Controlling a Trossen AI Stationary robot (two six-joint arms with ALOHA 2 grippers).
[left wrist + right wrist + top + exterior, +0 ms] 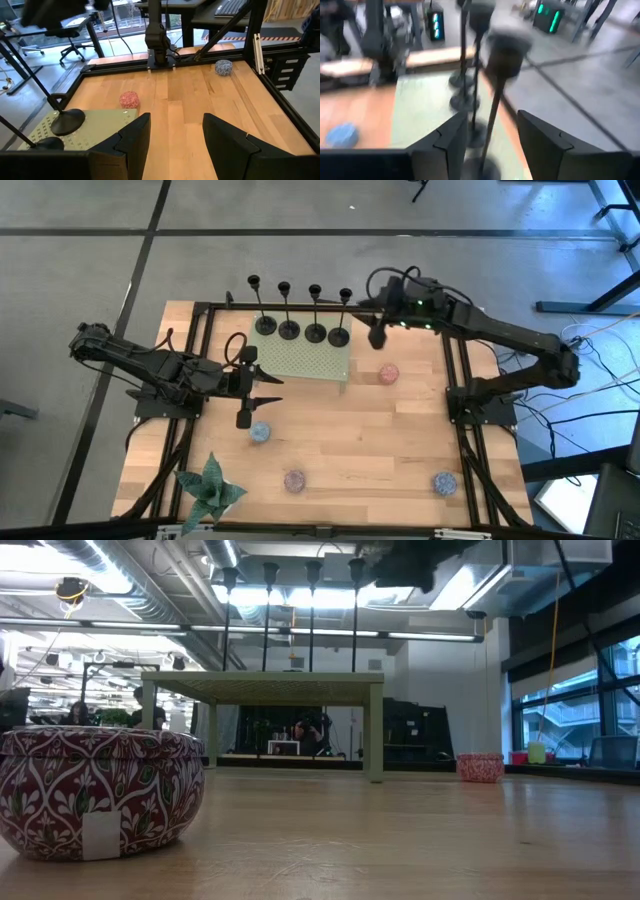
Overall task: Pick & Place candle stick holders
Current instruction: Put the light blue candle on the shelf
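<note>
Four black candle stick holders stand in a row by their round bases (302, 331) on the far edge of a green perforated platform (305, 360); their stems show in the low view (311, 625). My right gripper (378, 334) is open, just right of the rightmost holder (341, 330). In the right wrist view that holder's stem (493, 112) and cup (506, 47) show between my open fingers (492, 117), with a gap on each side. My left gripper (268, 390) is open and empty in front of the platform's near edge, with the platform off to the left in its wrist view (172, 130).
Small round patterned tins lie on the wooden table: pink (388, 374), blue (260, 432), purple (294, 479) and blue (444, 481). A green plant (212, 488) stands at the near left. Black frame rails (452, 370) run along the table's sides.
</note>
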